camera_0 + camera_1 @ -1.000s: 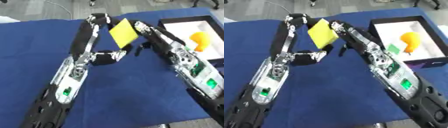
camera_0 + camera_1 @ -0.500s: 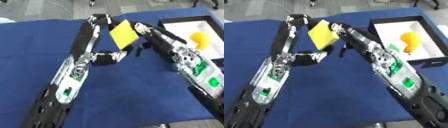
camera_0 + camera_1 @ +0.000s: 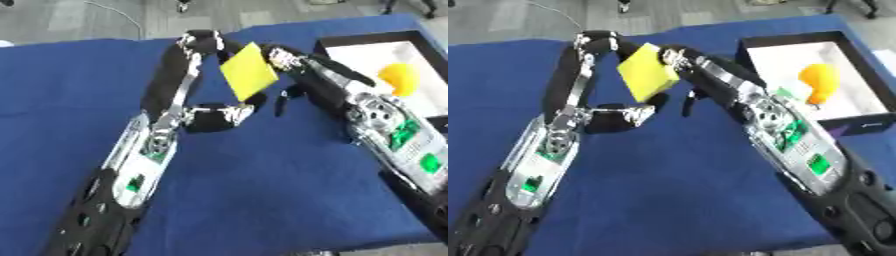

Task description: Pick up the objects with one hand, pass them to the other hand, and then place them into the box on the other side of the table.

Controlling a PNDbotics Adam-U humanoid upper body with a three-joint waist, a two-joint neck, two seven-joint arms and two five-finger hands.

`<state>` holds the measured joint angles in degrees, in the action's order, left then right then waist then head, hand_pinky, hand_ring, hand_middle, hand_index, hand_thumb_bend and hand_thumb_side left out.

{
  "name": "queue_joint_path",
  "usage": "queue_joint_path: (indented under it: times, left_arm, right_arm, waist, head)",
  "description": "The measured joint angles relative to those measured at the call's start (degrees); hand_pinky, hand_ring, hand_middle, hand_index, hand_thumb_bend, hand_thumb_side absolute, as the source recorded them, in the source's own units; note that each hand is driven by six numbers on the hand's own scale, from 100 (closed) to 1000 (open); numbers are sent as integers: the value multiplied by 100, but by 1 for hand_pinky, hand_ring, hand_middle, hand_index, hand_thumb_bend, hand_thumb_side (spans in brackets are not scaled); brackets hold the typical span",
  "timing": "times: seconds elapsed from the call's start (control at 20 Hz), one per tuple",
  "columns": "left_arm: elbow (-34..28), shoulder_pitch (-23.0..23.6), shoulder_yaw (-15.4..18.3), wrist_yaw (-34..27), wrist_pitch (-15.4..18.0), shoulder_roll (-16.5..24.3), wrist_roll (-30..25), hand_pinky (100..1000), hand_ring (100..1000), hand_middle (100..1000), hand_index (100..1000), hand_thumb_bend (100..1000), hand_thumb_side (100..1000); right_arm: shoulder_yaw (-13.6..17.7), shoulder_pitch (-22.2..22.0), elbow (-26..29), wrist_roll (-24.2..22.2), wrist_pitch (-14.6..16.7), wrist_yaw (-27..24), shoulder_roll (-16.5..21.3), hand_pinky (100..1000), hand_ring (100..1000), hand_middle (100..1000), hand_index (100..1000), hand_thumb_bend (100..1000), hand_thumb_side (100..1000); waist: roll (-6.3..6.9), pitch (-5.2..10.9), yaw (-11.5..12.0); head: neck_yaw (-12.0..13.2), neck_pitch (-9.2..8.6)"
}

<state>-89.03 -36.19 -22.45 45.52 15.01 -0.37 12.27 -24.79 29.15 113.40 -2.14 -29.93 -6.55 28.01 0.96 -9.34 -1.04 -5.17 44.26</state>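
Handover step, judged mid-transfer.

- Yellow square block [image 3: 248,76]: off the cloth, tilted on one corner, at about 12 o'clock of the work area, between the two hands.
- Left hand [image 3: 203,42]: at the block's upper left edge, touching it or just beside it. Cannot tell whether clamped on the block or slack (dark hand against dark arm).
- Right hand [image 3: 284,57]: against the block's right edge. Grip state likewise not readable.
- Black box [image 3: 794,39]: at 2 o'clock, white inside, already holding an orange rounded object [image 3: 818,80].
- Blue tablecloth [image 3: 262,190]: no other loose items noted near the hands.

Recommendations for the step in hand:
- Confirm a pinch by the receiving hand on a free edge before any release by the giving hand.
- Pinch across the flat faces, not the rim; likely to slip otherwise.
- Release by spreading away from the block, without dragging it.
- Then carry toward 2 o'clock, over the near box wall, and set down beside the orange object rather than on top of it.
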Motion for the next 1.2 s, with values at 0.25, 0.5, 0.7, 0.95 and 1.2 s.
queue_joint_path:
  times: [0.25, 0.5, 0.7, 0.95, 1.2]
  left_arm:
    - [109, -18, 0, 163, -4, -26, 2, 729, 523, 350, 593, 319, 174]
    - [218, -42, 2, 334, -23, -73, 42, 729, 523, 349, 593, 321, 174]
    - [299, -53, 3, 413, -32, -77, 89, 729, 523, 348, 593, 323, 174]
    - [362, -60, 13, 453, -27, -125, 125, 729, 523, 347, 592, 326, 172]
    - [410, -68, 29, 473, -35, -131, 147, 729, 522, 346, 592, 329, 172]
  right_arm:
    - [4, 0, 0, 10, 20, -2, 0, 395, 1000, 610, 1000, 100, 1000]
    - [31, -1, 0, 35, 50, -7, 0, 390, 1000, 610, 1000, 100, 1000]
    - [36, -1, 0, 55, 107, -30, 0, 385, 1000, 608, 1000, 100, 1000]
    - [70, -38, -1, 115, 164, -87, 0, 376, 1000, 604, 1000, 100, 1000]
    - [70, -47, -2, 184, 196, -144, 0, 360, 1000, 602, 1000, 100, 1000]
  waist:
    - [0, 0, -12]
    - [0, 0, -22]
    - [0, 0, -25]
    - [0, 0, -32]
    - [0, 0, -36]
  head:
    - [4, 0]
    - [19, 0]
    - [27, 0]
    - [41, 0]
    - [47, 0]
